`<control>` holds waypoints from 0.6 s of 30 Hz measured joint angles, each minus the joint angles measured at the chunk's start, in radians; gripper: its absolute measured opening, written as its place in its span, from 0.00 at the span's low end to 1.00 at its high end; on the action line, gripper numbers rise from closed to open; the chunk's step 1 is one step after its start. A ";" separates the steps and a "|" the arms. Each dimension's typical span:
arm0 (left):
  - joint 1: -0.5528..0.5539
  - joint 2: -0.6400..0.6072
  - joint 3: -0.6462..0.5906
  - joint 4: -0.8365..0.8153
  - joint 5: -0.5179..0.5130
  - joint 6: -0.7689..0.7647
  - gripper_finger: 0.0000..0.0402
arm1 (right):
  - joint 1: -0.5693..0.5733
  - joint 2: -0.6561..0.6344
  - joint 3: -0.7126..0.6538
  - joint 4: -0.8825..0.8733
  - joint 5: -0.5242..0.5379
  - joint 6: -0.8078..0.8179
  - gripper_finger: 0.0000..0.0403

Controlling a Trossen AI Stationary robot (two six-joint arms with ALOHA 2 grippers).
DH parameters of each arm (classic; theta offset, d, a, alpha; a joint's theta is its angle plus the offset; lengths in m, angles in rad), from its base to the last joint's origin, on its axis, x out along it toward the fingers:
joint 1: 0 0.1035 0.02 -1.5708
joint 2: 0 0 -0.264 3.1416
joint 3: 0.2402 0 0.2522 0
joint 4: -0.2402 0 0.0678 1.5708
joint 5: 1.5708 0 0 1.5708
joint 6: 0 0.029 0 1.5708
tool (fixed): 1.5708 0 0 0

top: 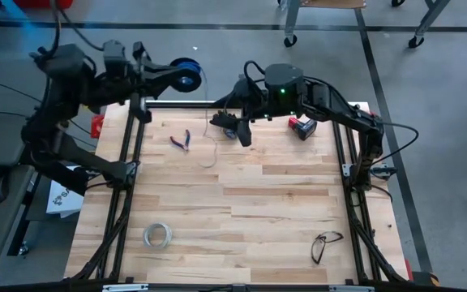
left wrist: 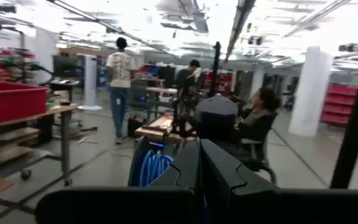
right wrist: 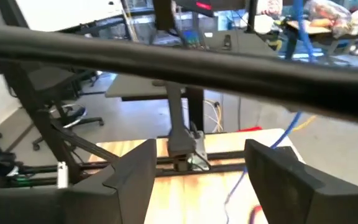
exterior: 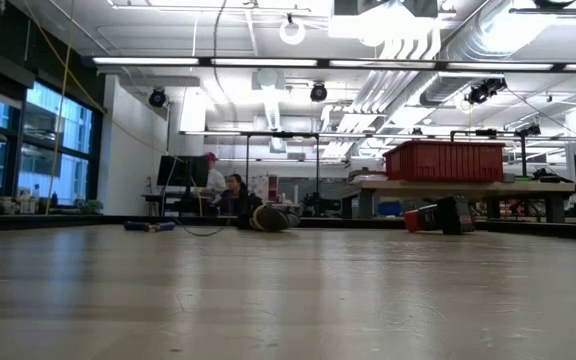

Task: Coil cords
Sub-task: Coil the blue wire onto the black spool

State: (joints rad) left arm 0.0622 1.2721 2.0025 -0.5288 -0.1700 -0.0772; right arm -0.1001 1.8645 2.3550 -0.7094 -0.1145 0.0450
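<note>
My left gripper (top: 174,77) is beyond the table's far edge, above floor level, shut on the small dark-blue spool (top: 187,75). The spool also shows in the left wrist view (left wrist: 151,167). The thin bluish-grey wire (top: 211,148) runs from the spool down onto the wooden table (top: 242,211) and ends in a loose curl. My right gripper (top: 233,130) hovers open over the far part of the table, just right of the wire. In the right wrist view a stretch of the wire (right wrist: 234,186) lies on the wood below its fingers (right wrist: 132,180). My left gripper holds the spool at its near side (left wrist: 169,171), at the fingers' free ends. The fingers lie level and point toward the table's right. My own fingers (left wrist: 225,180) hide the exact place of contact. The spool stands on edge, lifted clear, with the wire trailing slack from it.
Red-handled pliers (top: 181,140) lie left of the wire. A red and black tool (top: 302,127) lies at the far right. A whitish tape ring (top: 158,235) and a pair of glasses (top: 325,245) lie near the front. Black frame rails (top: 128,162) run along both sides.
</note>
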 joint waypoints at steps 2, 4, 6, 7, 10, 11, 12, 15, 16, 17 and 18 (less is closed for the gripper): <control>0.034 0.015 0.000 0.019 0.070 -0.019 0.00 | -0.011 0.003 0.000 -0.009 0.006 0.000 0.59; 0.060 0.025 0.000 0.033 0.125 -0.050 0.00 | -0.020 0.007 0.000 -0.019 0.015 0.000 0.59; 0.077 0.034 0.000 0.036 0.166 -0.068 0.00 | -0.028 0.009 0.000 -0.042 0.052 -0.023 0.59; 0.079 0.036 0.000 0.037 0.183 -0.069 0.00 | -0.030 0.010 0.000 -0.057 0.075 -0.040 0.59; 0.082 0.037 0.000 0.038 0.199 -0.070 0.00 | -0.032 0.009 0.000 -0.082 0.114 -0.052 0.59; 0.082 0.035 0.000 0.041 0.200 -0.070 0.00 | -0.032 0.009 0.000 -0.088 0.115 -0.053 0.59; 0.082 0.032 0.000 0.043 0.201 -0.070 0.00 | -0.031 0.009 0.000 -0.096 0.116 -0.063 0.59; 0.081 0.030 0.000 0.063 0.204 -0.070 0.00 | -0.029 0.009 0.000 -0.142 0.125 -0.089 0.59; 0.081 0.031 0.000 0.068 0.210 -0.069 0.00 | -0.029 0.009 0.000 -0.157 0.127 -0.095 0.59; 0.081 0.031 0.000 0.076 0.214 -0.070 0.00 | -0.028 0.009 0.000 -0.170 0.135 -0.098 0.59; 0.081 0.032 0.000 0.090 0.214 -0.070 0.00 | -0.028 0.009 0.000 -0.179 0.143 -0.098 0.59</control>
State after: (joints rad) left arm 0.1429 1.3037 2.0022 -0.4386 0.0444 -0.1471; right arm -0.1284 1.8736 2.3550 -0.8884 0.0282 -0.0528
